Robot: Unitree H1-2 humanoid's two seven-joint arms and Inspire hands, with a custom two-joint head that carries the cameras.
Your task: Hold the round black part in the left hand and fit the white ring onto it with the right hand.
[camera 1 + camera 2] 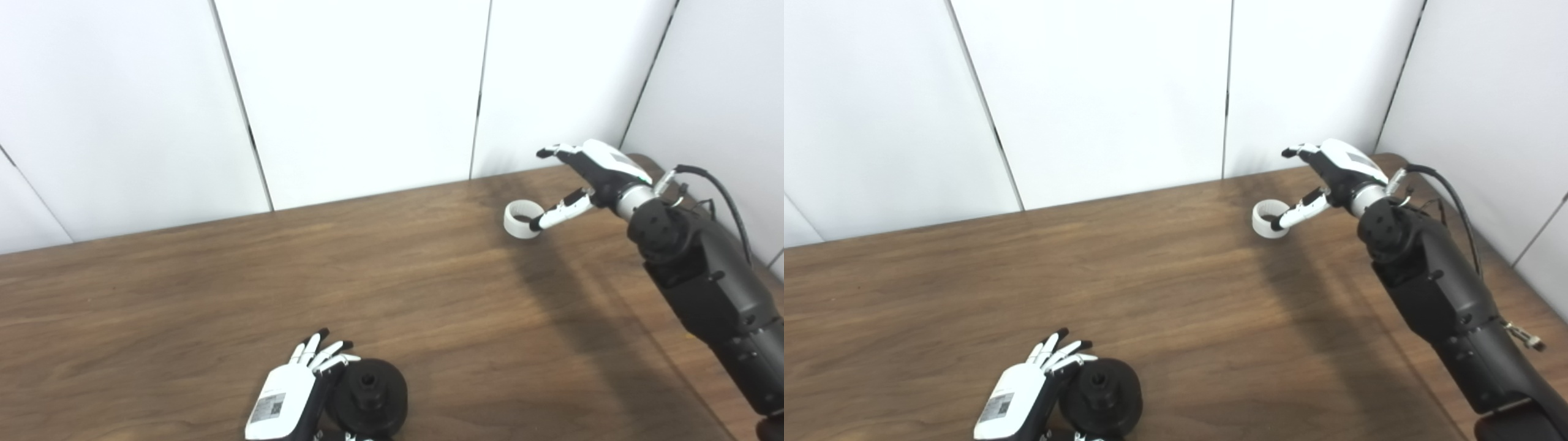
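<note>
The round black part (369,397) with a raised hub lies flat on the wooden table (306,294) near the front edge. My left hand (294,389) rests against its left side, fingers spread and pointing away; the thumb side is hidden under the part's edge. The white ring (522,218) lies on the table at the far right. My right hand (591,180) hovers just right of it with fingers apart, its thumb tip clear of the ring's near rim and the other fingers raised above it. The ring is not lifted.
White wall panels (367,92) stand right behind the table's far edge, close to the ring. The table's right edge (723,422) runs under my right forearm (710,275), which has a black cable looping beside it.
</note>
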